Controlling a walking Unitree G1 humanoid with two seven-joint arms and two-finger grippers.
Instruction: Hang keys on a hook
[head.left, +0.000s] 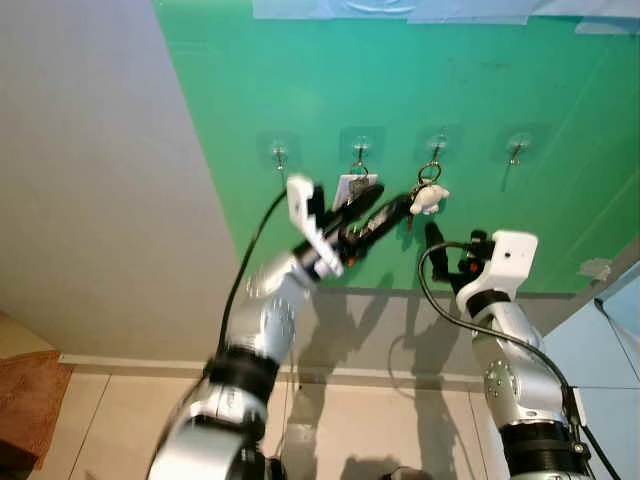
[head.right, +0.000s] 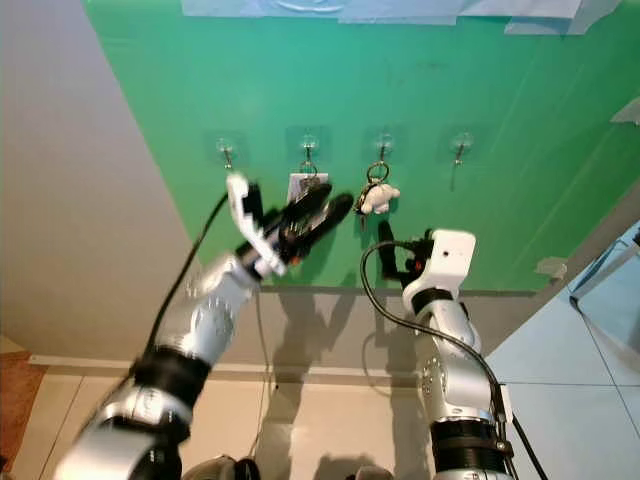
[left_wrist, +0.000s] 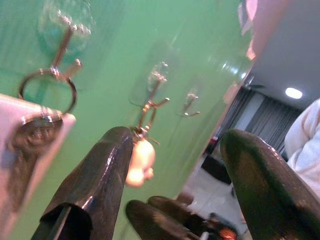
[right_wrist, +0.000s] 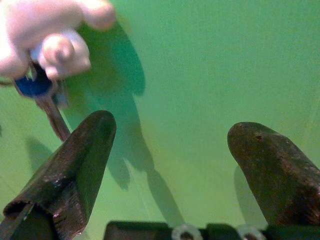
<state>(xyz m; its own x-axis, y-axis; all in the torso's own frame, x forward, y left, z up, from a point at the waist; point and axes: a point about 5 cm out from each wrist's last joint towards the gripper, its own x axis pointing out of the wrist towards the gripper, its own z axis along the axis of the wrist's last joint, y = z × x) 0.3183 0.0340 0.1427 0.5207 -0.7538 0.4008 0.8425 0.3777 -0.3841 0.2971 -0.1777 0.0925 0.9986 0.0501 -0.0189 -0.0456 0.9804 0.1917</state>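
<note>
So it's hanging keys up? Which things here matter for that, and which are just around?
Part of the job:
- keys with a white charm, on the third hook
- white tag on the second hook
- left gripper, open
- right gripper, open
- two bare hooks

Just around:
- green wall sheet
- tiled floor
- brown mat

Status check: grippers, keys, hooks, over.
Left gripper open, raised at the wall beside the keys. Right gripper open, empty, just below them. Keys with white charm hanging on third hook. White tag on second hook. Nothing blocking.
</note>
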